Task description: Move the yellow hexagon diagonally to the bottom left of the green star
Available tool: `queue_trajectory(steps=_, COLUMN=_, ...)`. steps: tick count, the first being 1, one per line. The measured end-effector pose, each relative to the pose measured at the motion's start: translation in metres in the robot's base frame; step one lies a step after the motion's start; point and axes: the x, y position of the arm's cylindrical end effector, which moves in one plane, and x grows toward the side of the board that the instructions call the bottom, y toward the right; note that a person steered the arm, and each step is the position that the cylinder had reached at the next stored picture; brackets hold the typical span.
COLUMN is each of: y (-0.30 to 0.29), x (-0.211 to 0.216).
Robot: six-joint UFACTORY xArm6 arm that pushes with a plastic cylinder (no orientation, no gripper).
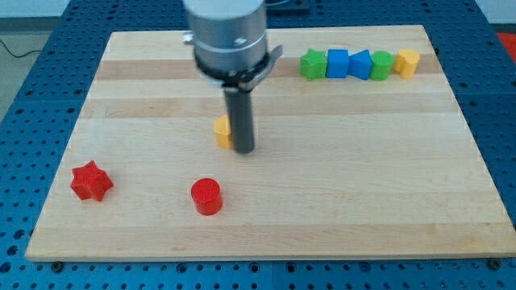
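Observation:
A yellow block (222, 131) lies near the board's middle, partly hidden behind my rod, so its shape is unclear. My tip (243, 151) rests on the board just right of it, touching or nearly touching. A green star (313, 64) sits at the view's top right, at the left end of a row of blocks. A yellow heart (407, 62) ends that row on the right.
The row also holds a blue cube (337, 63), a blue block (360, 64) and a green block (381, 64). A red star (90, 180) sits at the view's bottom left. A red cylinder (206, 196) sits below the tip. The wooden board (339, 185) lies on a blue table.

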Motion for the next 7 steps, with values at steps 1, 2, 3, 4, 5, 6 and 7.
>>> queue_trajectory(steps=1, y=0.005, x=-0.03)
queue_trajectory(steps=2, y=0.005, x=0.011)
queue_trajectory(steps=3, y=-0.025, x=0.04)
queue_trajectory(steps=4, y=-0.06, x=0.013)
queue_trajectory(steps=5, y=-0.032, x=-0.03)
queue_trajectory(steps=6, y=-0.026, x=-0.037)
queue_trajectory(steps=7, y=-0.019, x=-0.011)
